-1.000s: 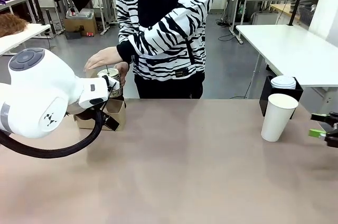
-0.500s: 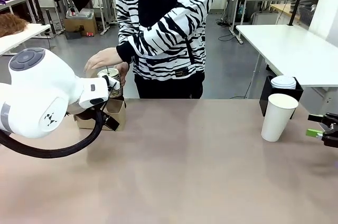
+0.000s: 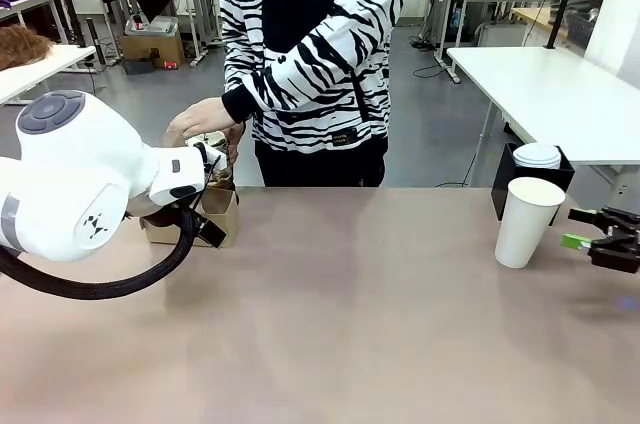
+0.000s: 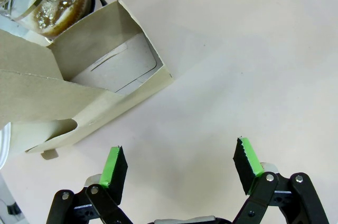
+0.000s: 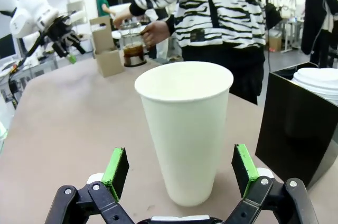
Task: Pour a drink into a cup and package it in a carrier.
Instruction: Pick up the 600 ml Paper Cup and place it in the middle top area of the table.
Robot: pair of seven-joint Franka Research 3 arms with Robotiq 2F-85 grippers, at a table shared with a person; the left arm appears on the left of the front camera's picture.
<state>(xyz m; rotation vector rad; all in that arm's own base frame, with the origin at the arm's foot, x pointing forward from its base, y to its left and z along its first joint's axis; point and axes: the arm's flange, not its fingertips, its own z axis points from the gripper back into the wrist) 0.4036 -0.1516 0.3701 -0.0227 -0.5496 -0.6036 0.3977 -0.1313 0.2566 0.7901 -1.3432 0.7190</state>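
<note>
The cup point(image 3: 527, 221) stands upright near the right end of the table point(image 3: 350, 324), open mouth up, with no lid and nothing poured in it that you can see. Its long axis is vertical. It lies straight ahead of your right gripper point(image 3: 578, 228), toward the middle of the table. In the right wrist view the cup point(image 5: 185, 134) sits between the lines of the 2 green pads point(image 5: 116, 166). The jaws are spread wide and hold nothing, and in the front view the fingertips are near the cup wall but not touching.

I think the coming move is a level approach to take the cup at its side. The right arm is much the nearer one.

Watch the black box point(image 3: 515, 179) of white lids point(image 3: 537, 154). It stands just behind the cup at the table's far edge, so 1 finger has little room on that side. Toward the middle the table offers wide room.

The drink point(image 5: 133, 51) is in the glass pitcher point(image 3: 213, 159) at the far left, under the person's hand point(image 3: 203, 116), just behind the carrier point(image 3: 215, 212). Your left gripper point(image 4: 180, 163) hangs beside the carrier, jaws wide apart, holding nothing.
</note>
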